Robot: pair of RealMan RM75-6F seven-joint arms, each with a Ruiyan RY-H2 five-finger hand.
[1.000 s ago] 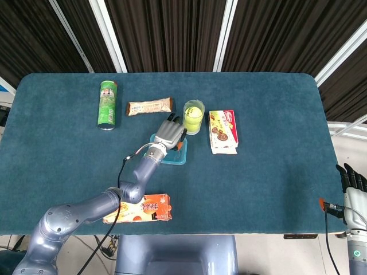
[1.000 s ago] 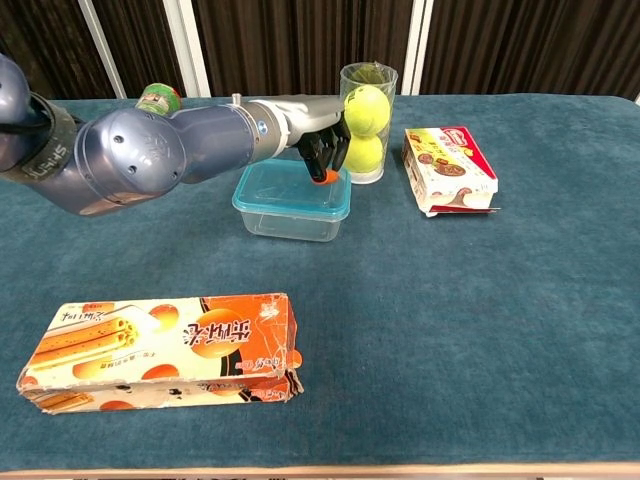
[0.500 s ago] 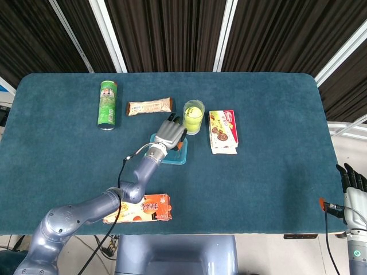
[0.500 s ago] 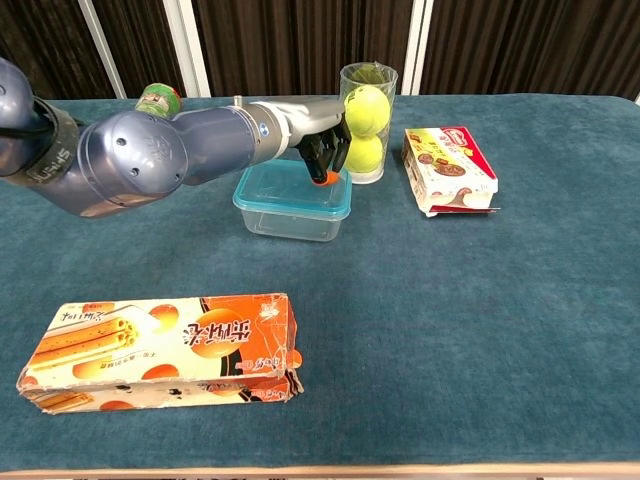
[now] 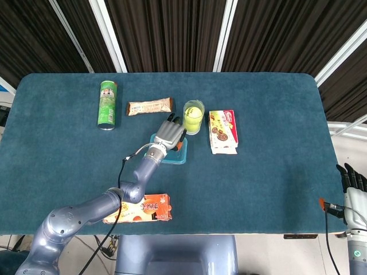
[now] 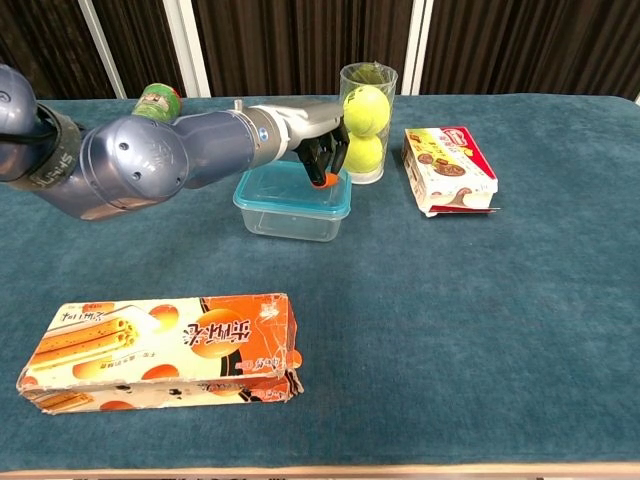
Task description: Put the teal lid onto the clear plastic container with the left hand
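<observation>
The teal lid (image 6: 285,192) lies flat on the clear plastic container (image 6: 290,224) near the table's middle; the head view shows the lid (image 5: 172,156) partly under my arm. My left hand (image 6: 320,150) reaches over its far right corner, fingers curled down onto the lid's edge and holding it there. A small orange piece shows under the fingers. The same hand (image 5: 169,133) covers the lid's far half in the head view. My right hand (image 5: 352,182) stays off the table's right front corner, fingers straight and holding nothing.
A clear cup with tennis balls (image 6: 366,120) stands right behind the container, close to my fingers. A cookie box (image 6: 450,170) lies to its right. A green can (image 5: 107,104) and a snack bar (image 5: 149,106) lie far left. An orange box (image 6: 160,345) sits at the front.
</observation>
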